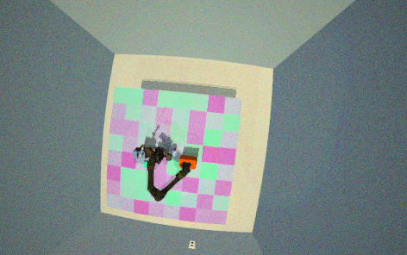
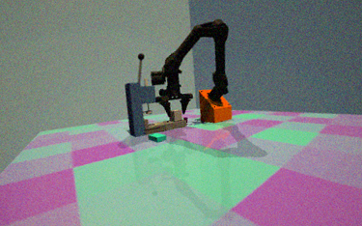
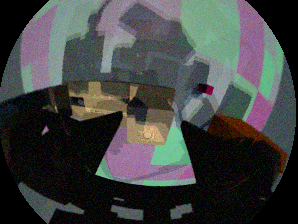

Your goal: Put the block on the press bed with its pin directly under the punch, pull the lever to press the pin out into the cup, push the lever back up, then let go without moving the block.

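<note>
Block (image 2: 176, 115) (image 3: 146, 131) on outer end of press bed (image 2: 165, 126) (image 3: 102, 107), centre of exterior frame, not under punch. Orange base (image 1: 187, 162) (image 2: 215, 111) (image 3: 240, 131) to its right. Blue press (image 2: 134, 109) left, lever (image 2: 141, 70) up. Claw (image 2: 177, 117) (image 3: 152, 119) released, fingers either side of block. Green piece (image 2: 157, 138) on table (image 1: 219, 204) (image 2: 130, 221) (image 3: 142, 172), below bed.

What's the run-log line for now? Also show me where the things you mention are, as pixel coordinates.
gripper (image 2: 178, 113) (image 3: 152, 119): open | block (image 2: 176, 115) (image 3: 146, 131): on press bed (image 2: 166, 126) (image 3: 100, 107), outer end | punch (image 2: 149, 111): not over block | lever (image 2: 141, 70): up
</note>
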`<state>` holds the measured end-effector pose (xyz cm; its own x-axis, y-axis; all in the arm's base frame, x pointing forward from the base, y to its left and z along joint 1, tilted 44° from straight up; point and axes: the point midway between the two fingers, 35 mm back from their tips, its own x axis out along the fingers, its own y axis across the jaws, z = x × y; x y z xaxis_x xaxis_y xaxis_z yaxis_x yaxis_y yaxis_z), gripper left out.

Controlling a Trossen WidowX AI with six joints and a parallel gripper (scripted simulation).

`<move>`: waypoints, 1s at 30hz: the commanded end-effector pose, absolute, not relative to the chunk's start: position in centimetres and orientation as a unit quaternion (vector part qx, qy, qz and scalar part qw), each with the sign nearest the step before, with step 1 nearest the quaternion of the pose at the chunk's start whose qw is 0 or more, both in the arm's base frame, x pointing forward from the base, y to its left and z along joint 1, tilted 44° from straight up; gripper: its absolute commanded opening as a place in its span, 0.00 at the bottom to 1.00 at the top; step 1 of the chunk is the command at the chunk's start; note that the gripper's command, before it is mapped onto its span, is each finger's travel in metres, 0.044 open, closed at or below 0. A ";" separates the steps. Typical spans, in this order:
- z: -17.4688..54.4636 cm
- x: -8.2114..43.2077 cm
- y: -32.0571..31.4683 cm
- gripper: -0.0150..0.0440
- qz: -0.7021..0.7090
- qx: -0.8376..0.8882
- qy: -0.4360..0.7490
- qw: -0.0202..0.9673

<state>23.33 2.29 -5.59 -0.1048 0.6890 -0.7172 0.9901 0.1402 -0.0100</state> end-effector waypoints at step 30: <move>1.1 24.6 -4.4 0.31 -0.259 0.609 0.688 0.297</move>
